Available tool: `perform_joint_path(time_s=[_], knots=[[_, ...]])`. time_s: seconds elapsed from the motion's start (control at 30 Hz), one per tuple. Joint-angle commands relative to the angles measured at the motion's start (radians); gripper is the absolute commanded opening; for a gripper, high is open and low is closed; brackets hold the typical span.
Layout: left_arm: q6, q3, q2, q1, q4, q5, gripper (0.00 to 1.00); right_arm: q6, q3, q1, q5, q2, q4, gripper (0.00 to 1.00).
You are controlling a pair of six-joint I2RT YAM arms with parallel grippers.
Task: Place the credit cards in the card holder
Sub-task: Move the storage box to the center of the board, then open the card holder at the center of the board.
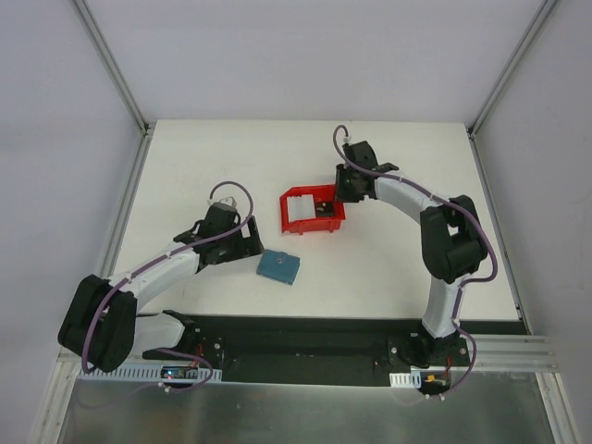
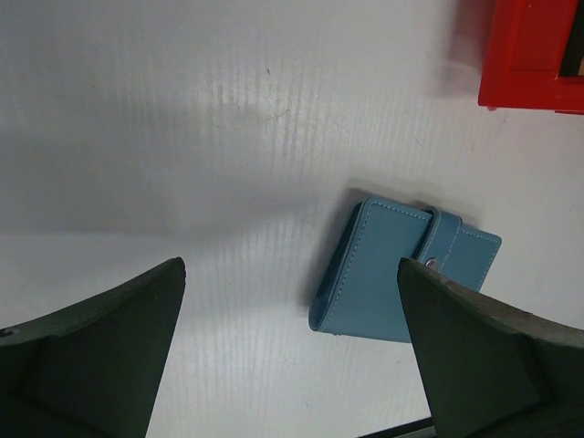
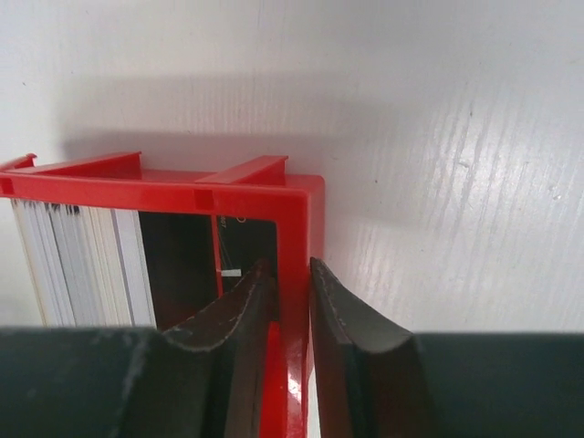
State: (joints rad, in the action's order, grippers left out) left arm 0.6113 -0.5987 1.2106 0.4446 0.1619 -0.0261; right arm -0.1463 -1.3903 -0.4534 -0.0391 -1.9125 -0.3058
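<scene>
The teal-blue card holder (image 1: 277,267) (image 2: 401,274) lies folded and snapped shut on the white table. My left gripper (image 1: 246,250) (image 2: 292,266) hovers open just left of it, its right finger overlapping the holder's edge in the wrist view. White credit cards (image 1: 302,211) (image 3: 82,265) stand on edge in the red bin (image 1: 298,191) (image 3: 164,187), with a dark area beside them that may be a dark card (image 3: 173,265). My right gripper (image 1: 335,202) (image 3: 290,270) straddles the bin's right wall, one finger inside and one outside, pinched on it.
The red bin sits mid-table, right of and beyond the card holder. A black base strip (image 1: 305,338) runs along the near edge. Metal frame rails (image 1: 125,213) border the table's sides.
</scene>
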Motion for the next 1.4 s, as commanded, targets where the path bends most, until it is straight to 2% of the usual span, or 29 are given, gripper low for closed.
perform_joint_path(time_s=[0.0, 0.1, 0.2, 0.33, 0.5, 0.63, 0.77, 0.8, 0.87, 0.97, 1.03, 1.1, 1.13, 1.17, 1.2, 1.27, 1.3, 1.37], knots=[[0.015, 0.03, 0.015, 0.034, -0.054, -0.014, 0.99, 0.008, -0.059, 0.013, -0.015, -0.003, 0.03, 0.32], [0.016, 0.046, 0.02, 0.049, -0.085, -0.041, 0.99, 0.025, -0.05, 0.027, -0.042, 0.033, 0.04, 0.47], [0.021, 0.071, 0.02, 0.057, -0.131, -0.069, 0.95, 0.065, -0.064, 0.054, -0.132, 0.061, 0.065, 0.53], [0.015, 0.091, 0.04, 0.068, -0.182, -0.11, 0.88, 0.108, -0.064, 0.093, -0.168, 0.124, 0.019, 0.54], [0.027, 0.114, 0.037, 0.086, -0.19, -0.094, 0.85, 0.139, 0.081, 0.104, -0.183, 0.338, 0.039, 0.56], [0.056, 0.146, -0.012, 0.086, -0.188, -0.087, 0.89, 0.131, 0.262, 0.088, -0.301, 0.505, 0.062, 0.54], [0.105, 0.186, -0.078, 0.089, -0.188, -0.084, 0.96, 0.099, 0.451, -0.006, -0.366, 0.61, 0.106, 0.5], [0.114, 0.2, -0.1, 0.089, -0.188, -0.08, 0.98, 0.088, 0.477, -0.039, -0.355, 0.627, 0.094, 0.46], [0.122, 0.197, -0.178, 0.092, -0.136, -0.089, 0.99, 0.071, 0.548, -0.111, -0.296, 0.696, 0.118, 0.45], [0.12, 0.198, -0.388, 0.097, -0.081, -0.058, 0.99, 0.047, 0.654, -0.226, -0.084, 0.854, 0.155, 0.48], [0.097, 0.227, -0.501, 0.1, -0.084, 0.02, 0.99, 0.018, 0.746, -0.246, 0.003, 0.946, 0.206, 0.54], [0.064, 0.249, -0.574, 0.1, -0.085, 0.148, 0.99, -0.094, 0.836, -0.242, 0.19, 1.016, 0.25, 0.61], [0.044, 0.254, -0.595, 0.1, -0.084, 0.202, 0.99, -0.199, 0.867, -0.238, 0.302, 1.044, 0.241, 0.53], [0.024, 0.255, -0.615, 0.1, -0.085, 0.23, 0.99, -0.231, 0.884, -0.222, 0.3, 1.07, 0.22, 0.56], [0.03, 0.254, -0.635, 0.1, -0.085, 0.259, 0.99, -0.193, 0.89, -0.197, 0.23, 1.083, 0.218, 0.72], [0.144, 0.232, -0.657, 0.098, -0.026, 0.319, 0.99, -0.155, 0.863, -0.182, 0.168, 1.087, 0.174, 0.89], [0.212, 0.215, -0.667, 0.098, 0.035, 0.339, 0.99, -0.119, 0.844, -0.182, 0.121, 1.077, 0.162, 0.93], [0.224, 0.211, -0.677, 0.098, 0.048, 0.31, 0.99, -0.096, 0.765, -0.183, 0.055, 1.014, 0.081, 0.93]])
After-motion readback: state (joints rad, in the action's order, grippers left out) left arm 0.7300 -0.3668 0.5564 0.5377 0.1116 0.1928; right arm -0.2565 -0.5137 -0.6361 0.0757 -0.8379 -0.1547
